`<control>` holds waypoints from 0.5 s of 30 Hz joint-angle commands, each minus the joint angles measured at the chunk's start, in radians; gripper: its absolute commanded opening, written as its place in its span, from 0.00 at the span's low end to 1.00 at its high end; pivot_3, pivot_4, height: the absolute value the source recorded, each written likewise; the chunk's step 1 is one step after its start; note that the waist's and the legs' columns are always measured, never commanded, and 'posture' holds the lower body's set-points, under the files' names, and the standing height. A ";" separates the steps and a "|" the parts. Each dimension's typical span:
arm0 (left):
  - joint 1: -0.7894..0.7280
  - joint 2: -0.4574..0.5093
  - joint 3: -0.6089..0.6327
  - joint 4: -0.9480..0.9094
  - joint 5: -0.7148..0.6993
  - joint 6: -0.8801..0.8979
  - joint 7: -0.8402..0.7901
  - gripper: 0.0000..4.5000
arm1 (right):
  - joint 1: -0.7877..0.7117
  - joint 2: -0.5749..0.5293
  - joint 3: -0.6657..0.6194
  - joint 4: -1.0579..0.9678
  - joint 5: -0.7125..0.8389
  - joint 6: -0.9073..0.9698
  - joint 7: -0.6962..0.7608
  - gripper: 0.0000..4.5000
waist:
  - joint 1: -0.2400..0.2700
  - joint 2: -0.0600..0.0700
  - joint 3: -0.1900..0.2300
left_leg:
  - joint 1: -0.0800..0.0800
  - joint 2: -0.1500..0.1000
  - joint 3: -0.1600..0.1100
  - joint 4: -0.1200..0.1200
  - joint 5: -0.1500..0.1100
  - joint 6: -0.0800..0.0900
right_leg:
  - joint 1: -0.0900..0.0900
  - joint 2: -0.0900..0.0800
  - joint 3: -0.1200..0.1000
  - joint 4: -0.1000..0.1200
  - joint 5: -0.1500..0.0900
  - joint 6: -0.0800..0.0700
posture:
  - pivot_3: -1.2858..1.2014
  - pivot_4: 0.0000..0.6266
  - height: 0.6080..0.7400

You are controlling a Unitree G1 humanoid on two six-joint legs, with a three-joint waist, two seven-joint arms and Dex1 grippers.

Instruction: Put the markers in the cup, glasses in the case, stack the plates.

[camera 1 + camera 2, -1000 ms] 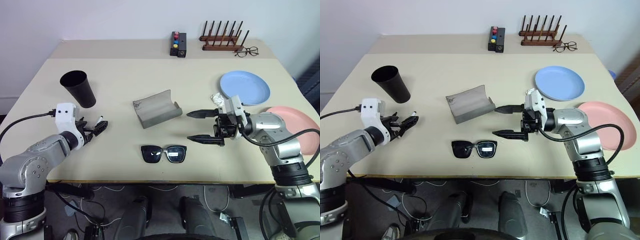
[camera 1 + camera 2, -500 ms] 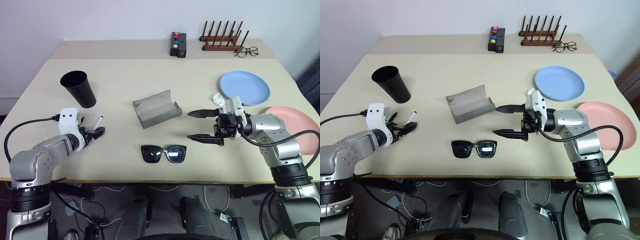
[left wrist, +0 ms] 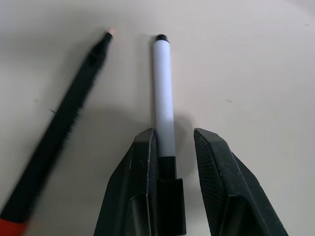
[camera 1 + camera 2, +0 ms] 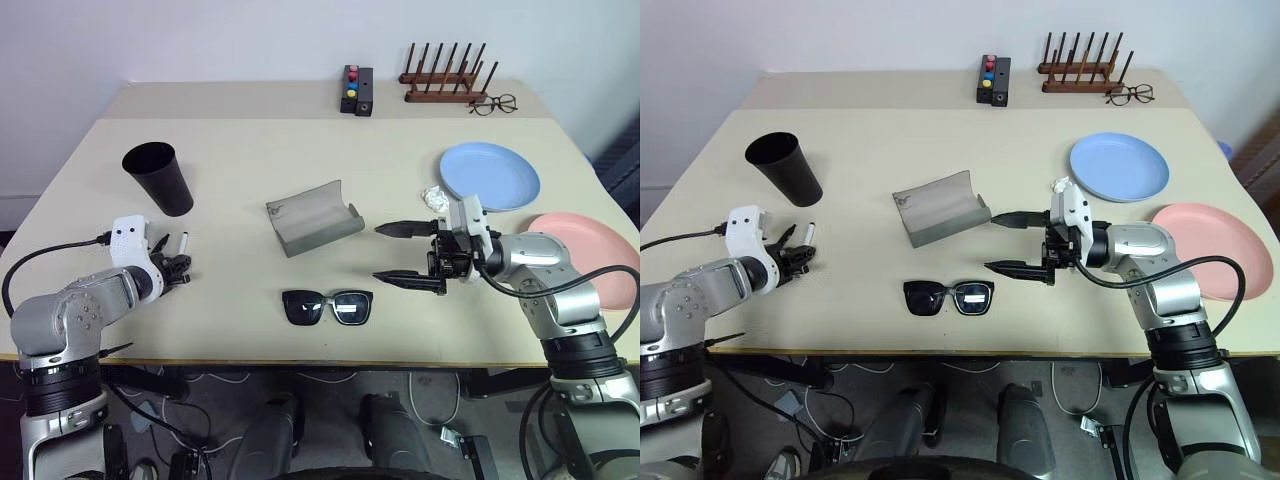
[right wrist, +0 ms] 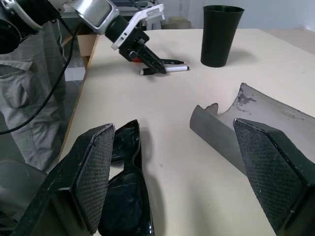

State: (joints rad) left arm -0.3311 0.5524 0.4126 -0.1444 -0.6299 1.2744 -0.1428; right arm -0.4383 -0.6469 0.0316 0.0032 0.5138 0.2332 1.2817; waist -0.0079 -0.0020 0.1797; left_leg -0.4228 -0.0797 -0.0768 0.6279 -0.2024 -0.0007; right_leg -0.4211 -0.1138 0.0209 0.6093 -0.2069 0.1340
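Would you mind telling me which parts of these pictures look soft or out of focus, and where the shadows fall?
Left wrist view: the red-ended marker is blurred, the white-ended marker sharper, casting a soft shadow. Right wrist view: the near fingers look soft, the cup crisp. Left eye view: even light, faint shadow beside the case.

The left gripper (image 3: 174, 147) is lowered to the table (image 4: 250, 160) near its left front edge, pointing forward and down. Its two black fingers (image 3: 140, 162) are brought close around the white-ended marker (image 3: 164, 93), one finger seen against it and a narrow gap left at the other. The right gripper (image 4: 400, 252) is held well above the table right of its middle, level, pointing toward the left side. Its jaws are spread wide, with nothing held between them.
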 commanded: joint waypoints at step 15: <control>-0.017 -0.078 0.021 -0.121 0.019 -0.053 -0.002 0.01 | -0.043 0.019 -0.018 -0.006 0.003 -0.006 -0.013 0.88 | 0.002 -0.001 0.001 | 0.000 0.000 0.000 0.000 0.000 0.000 | 0.000 0.000 0.000 0.001 0.000 0.000 | 0.52 0.24 1.00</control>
State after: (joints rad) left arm -0.3342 0.4764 0.4410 -0.2082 -0.6132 1.2787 -0.1297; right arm -0.4552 -0.6336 0.0317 0.0068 0.5132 0.2333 1.2718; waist -0.0058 -0.0033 0.1805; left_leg -0.4232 -0.0797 -0.0769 0.6284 -0.2021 -0.0012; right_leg -0.4214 -0.1138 0.0209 0.6099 -0.2069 0.1340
